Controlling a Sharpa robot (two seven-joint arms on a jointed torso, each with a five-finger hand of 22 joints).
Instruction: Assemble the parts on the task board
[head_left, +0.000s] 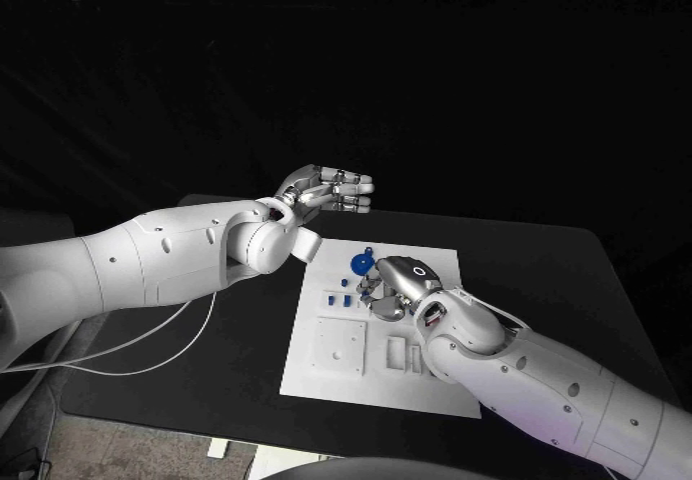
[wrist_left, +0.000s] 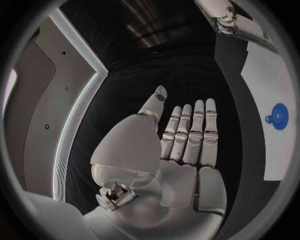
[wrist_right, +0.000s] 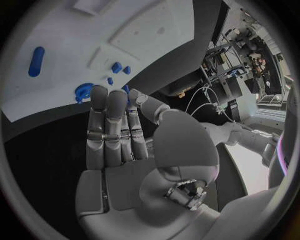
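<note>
The white task board (head_left: 335, 372) lies in the middle of the black table. A round blue part (head_left: 362, 263) sits near its far edge, with small blue parts (head_left: 340, 299) just in front of it. My right hand (head_left: 392, 287) hovers over the board's far half, beside the round part. In the right wrist view its fingers (wrist_right: 107, 125) and thumb pinch a small blue piece, their tips over a blue ring (wrist_right: 81, 92). An oblong blue part (wrist_right: 35, 61) and small blue pieces (wrist_right: 117, 66) lie further along the board (wrist_right: 62, 30). My left hand (head_left: 326, 190) is raised beyond the board's far left corner, palm flat and empty (wrist_left: 187, 135).
Recessed white fixtures (head_left: 340, 345) take up the board's near half. A white cable (head_left: 152, 340) loops over the table's left side under my left arm. Bare black table (head_left: 548, 280) lies to the right of the board. The left wrist view shows the board (wrist_left: 275, 85) and round blue part (wrist_left: 278, 116).
</note>
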